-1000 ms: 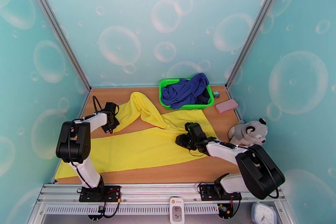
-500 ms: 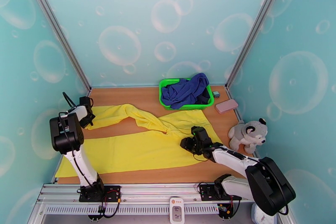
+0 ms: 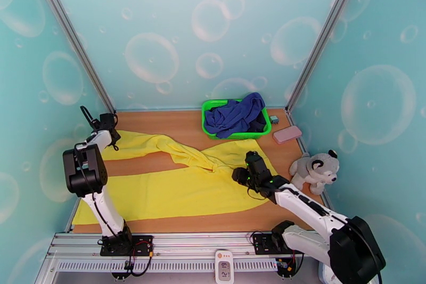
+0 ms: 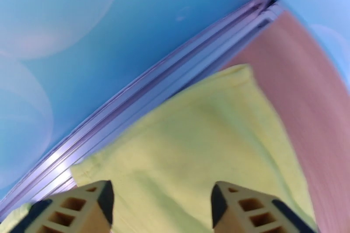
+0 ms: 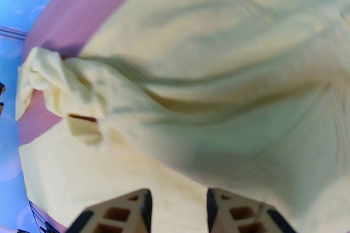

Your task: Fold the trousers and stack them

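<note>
Was lab test booth: bubble-print panels (image 3: 175, 24), aluminium posts (image 3: 68, 37) around wooden surface (image 3: 160, 118); robot arms (image 3: 88, 173) bolted at its near edge.

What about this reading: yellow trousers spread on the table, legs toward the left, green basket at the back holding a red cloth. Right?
Not quite. The top external view shows the cloth in the green basket is dark blue, not red. The rest stands: yellow trousers spread on the table, legs toward the left.
</note>
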Robot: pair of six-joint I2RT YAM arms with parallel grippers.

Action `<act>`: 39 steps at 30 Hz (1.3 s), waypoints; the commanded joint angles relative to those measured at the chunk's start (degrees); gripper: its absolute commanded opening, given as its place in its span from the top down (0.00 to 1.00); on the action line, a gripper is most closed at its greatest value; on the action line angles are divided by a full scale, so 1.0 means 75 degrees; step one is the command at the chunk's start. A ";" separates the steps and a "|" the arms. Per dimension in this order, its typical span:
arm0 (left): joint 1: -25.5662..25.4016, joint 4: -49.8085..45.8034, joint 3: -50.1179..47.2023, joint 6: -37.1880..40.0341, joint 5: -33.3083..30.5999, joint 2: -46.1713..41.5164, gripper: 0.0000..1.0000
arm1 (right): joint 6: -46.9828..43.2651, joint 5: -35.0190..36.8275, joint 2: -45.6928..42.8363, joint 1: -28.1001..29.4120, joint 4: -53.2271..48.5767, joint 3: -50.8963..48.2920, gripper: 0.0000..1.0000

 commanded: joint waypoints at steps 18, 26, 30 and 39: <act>-0.0207 -0.2839 0.7152 -0.0556 0.0200 0.5155 0.30 | -0.0158 -0.0021 0.0822 0.1188 0.1171 -0.0006 0.59; 0.0042 -0.4030 0.7309 -0.1066 0.0603 0.5980 0.28 | -0.0252 -0.0373 0.0906 0.0792 0.1343 -0.0218 0.59; 0.0051 -0.3827 0.6707 -0.1030 0.0565 0.5788 0.29 | -0.0321 -0.0447 0.1004 0.0741 0.1415 -0.0219 0.59; 0.0051 -0.3772 0.6499 -0.0779 0.0806 0.5686 0.78 | -0.0345 -0.0567 0.1095 0.0691 0.1448 -0.0253 0.59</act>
